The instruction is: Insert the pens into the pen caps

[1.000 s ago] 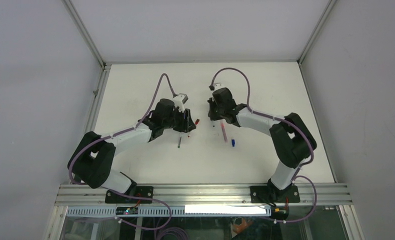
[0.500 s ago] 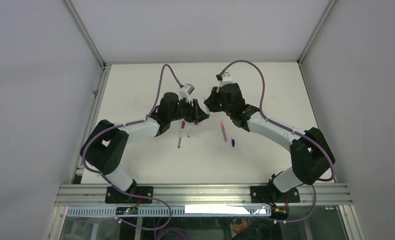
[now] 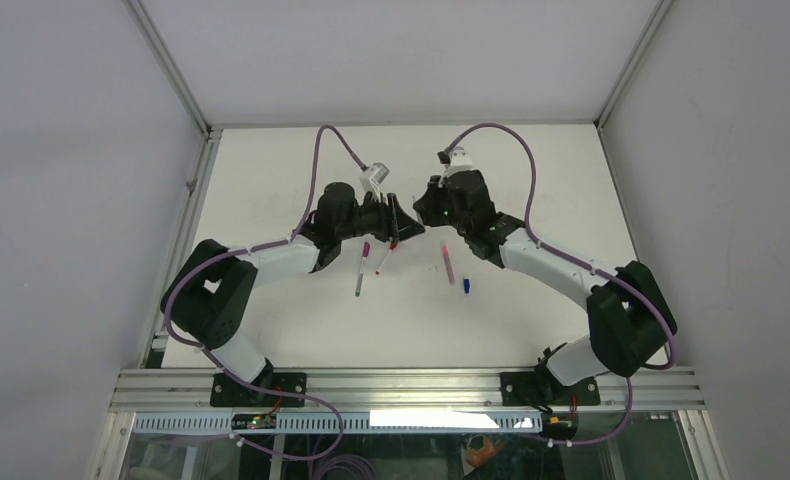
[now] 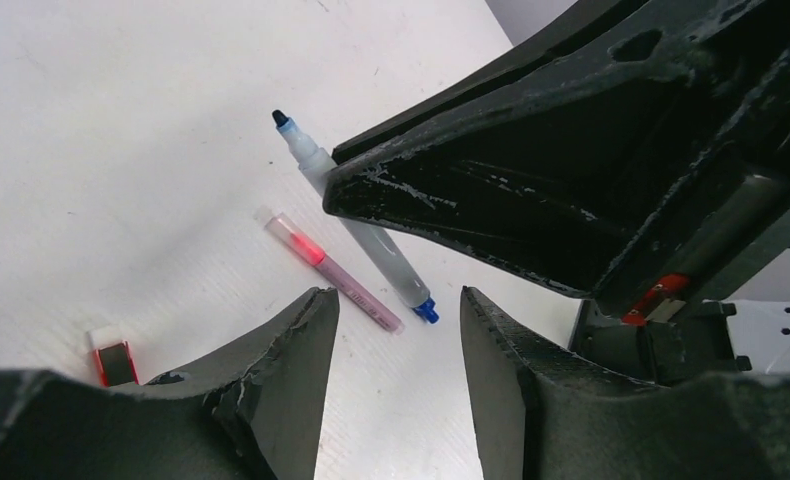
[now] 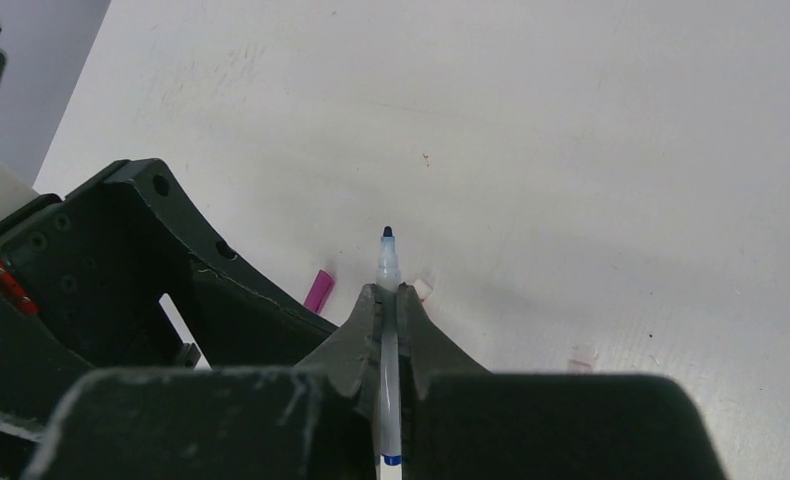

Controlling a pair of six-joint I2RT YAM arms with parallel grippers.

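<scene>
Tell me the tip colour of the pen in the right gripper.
Dark blue. The pen shows best in the right wrist view.

Four pens (image 3: 359, 283), three pen caps (image 3: 365, 249)!
Pink pen (image 3: 447, 262) the marker; blue-tipped pen (image 5: 388, 262) plus two more left of it; blue cap (image 3: 466, 286) right; magenta cap (image 5: 319, 290), red cap (image 4: 111, 360) left

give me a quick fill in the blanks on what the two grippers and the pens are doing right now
1. The right gripper is shut on a pen whose tip is ___.
2. The left gripper is ___, holding nothing.
3. In the left wrist view, a ___ cap lies on the table, apart from the pink pen.

Missing words: blue; open; red
</scene>
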